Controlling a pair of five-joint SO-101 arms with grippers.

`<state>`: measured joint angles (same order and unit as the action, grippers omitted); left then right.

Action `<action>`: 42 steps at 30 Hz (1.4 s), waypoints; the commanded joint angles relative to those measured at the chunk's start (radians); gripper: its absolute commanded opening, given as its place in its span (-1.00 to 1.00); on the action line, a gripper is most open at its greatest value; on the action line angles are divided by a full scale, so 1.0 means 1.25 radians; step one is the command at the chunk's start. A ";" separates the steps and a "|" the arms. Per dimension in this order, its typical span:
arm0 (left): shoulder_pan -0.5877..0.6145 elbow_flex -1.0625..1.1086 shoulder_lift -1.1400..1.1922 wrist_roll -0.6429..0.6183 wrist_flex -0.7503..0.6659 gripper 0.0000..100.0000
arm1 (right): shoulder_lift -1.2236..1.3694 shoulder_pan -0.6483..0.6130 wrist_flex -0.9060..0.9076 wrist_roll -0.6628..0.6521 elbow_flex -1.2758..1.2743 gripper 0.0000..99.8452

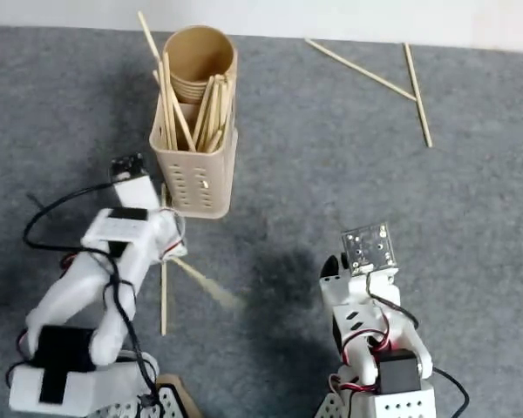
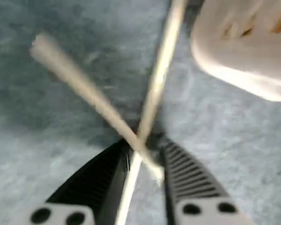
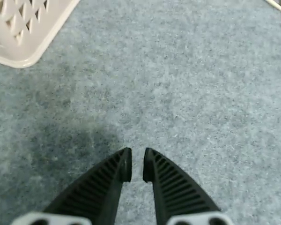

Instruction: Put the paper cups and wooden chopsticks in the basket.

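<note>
The beige basket [image 1: 196, 174] stands at the back left and holds stacked paper cups [image 1: 199, 57] and several wooden chopsticks [image 1: 211, 109]. Just in front of it, my left gripper [image 2: 143, 150] is closing on one chopstick [image 2: 79, 86], which sticks out slantwise above the carpet [image 1: 211, 289]. A second chopstick [image 1: 164, 300] lies on the carpet below it and crosses it in the left wrist view [image 2: 161, 65]. Two more chopsticks [image 1: 359, 69] [image 1: 418, 96] lie at the back right. My right gripper [image 3: 136, 166] hovers shut and empty over bare carpet.
Grey carpet covers the table. The basket's corner shows in the left wrist view [image 2: 243, 51] and in the right wrist view [image 3: 23, 28]. The right arm [image 1: 370, 296] stands at the front, right of centre. Open carpet lies between the basket and the far chopsticks.
</note>
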<state>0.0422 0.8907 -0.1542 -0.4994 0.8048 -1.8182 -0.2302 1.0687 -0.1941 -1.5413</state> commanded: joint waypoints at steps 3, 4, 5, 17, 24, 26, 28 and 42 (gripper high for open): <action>-0.019 -0.096 0.134 0.001 0.026 -0.86 | -0.007 0.007 -0.015 -0.007 0.004 -0.89; -0.019 -0.107 0.139 0.001 0.041 -0.88 | -0.007 0.007 -0.015 -0.007 0.004 -0.89; -0.014 -0.112 0.141 0.002 0.048 -0.92 | -0.007 0.007 -0.015 -0.007 0.004 -0.89; 0.114 -0.170 0.139 -0.002 0.047 -0.99 | -0.007 0.007 -0.017 -0.007 0.004 -0.89; 0.255 -0.357 0.139 0.000 0.050 -0.99 | -0.007 0.007 -0.017 -0.007 0.004 -0.89; 0.287 -0.456 0.139 0.004 0.052 -0.99 | -0.007 0.007 -0.017 -0.007 0.004 -0.89; 0.310 -0.582 0.139 0.054 0.055 -0.99 | -0.007 0.007 -0.017 -0.007 0.004 -0.89; -0.044 -1.557 0.152 0.244 0.302 -0.99 | -0.007 0.007 -0.020 -0.009 -0.028 -0.89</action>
<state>0.1987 -0.8293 0.0437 -0.3184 1.1730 -1.8182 -0.2302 1.0625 -0.1941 -1.5735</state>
